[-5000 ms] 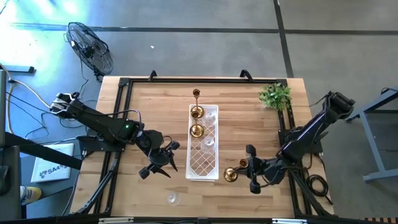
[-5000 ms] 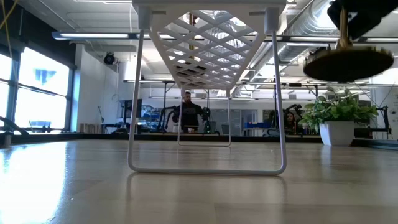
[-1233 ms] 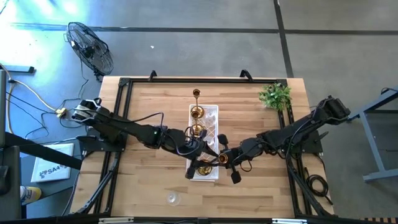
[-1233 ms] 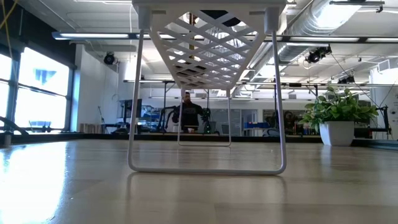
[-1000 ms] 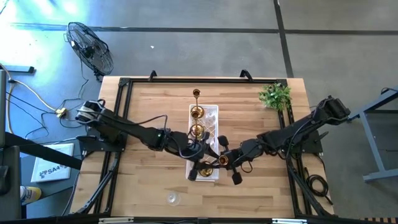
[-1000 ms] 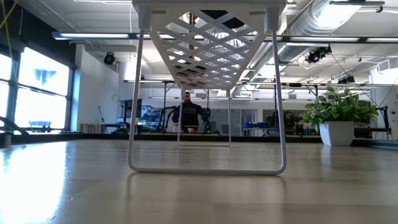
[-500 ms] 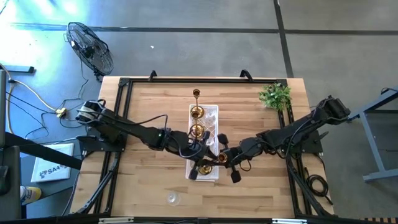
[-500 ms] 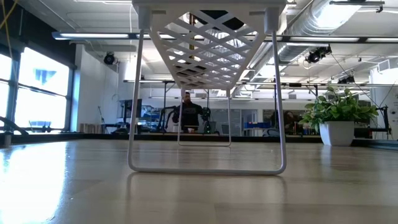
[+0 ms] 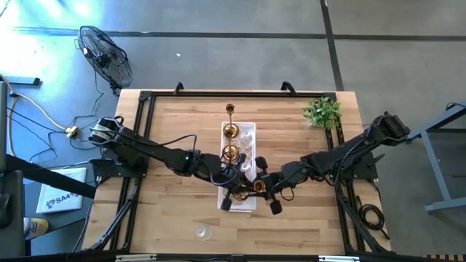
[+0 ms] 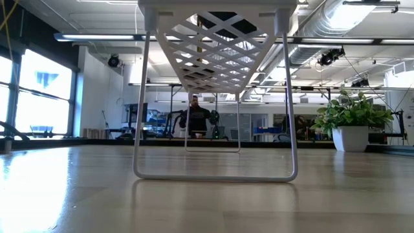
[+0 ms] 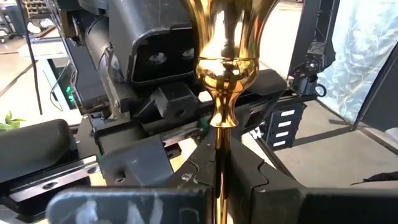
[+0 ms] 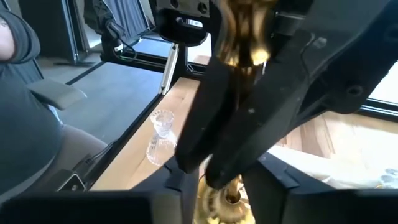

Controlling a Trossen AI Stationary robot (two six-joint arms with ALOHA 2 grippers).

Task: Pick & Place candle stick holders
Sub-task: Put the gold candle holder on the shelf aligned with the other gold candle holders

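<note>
Both arms meet over the near end of the white tray (image 9: 247,131), which stands in the middle of the wooden table (image 9: 167,124). The left gripper (image 9: 231,191) and the right gripper (image 9: 256,189) both sit at one brass candle holder (image 9: 241,194) above the tray's near end. In the left wrist view that brass holder's thin stem (image 11: 221,162) runs down between the left arm's own dark fingers (image 11: 273,186), which press against it on either side, so the left gripper is clamped on it. In the right wrist view the holder (image 12: 245,37) sits among dark fingers, but I cannot tell whether the right gripper's own are closed on it.

Two more brass holders (image 9: 231,131) stand on the tray's far half. A glass holder (image 9: 202,232) stands alone near the table's front edge, well apart from the tray. The small plant (image 9: 322,111) sits at the far right corner.
</note>
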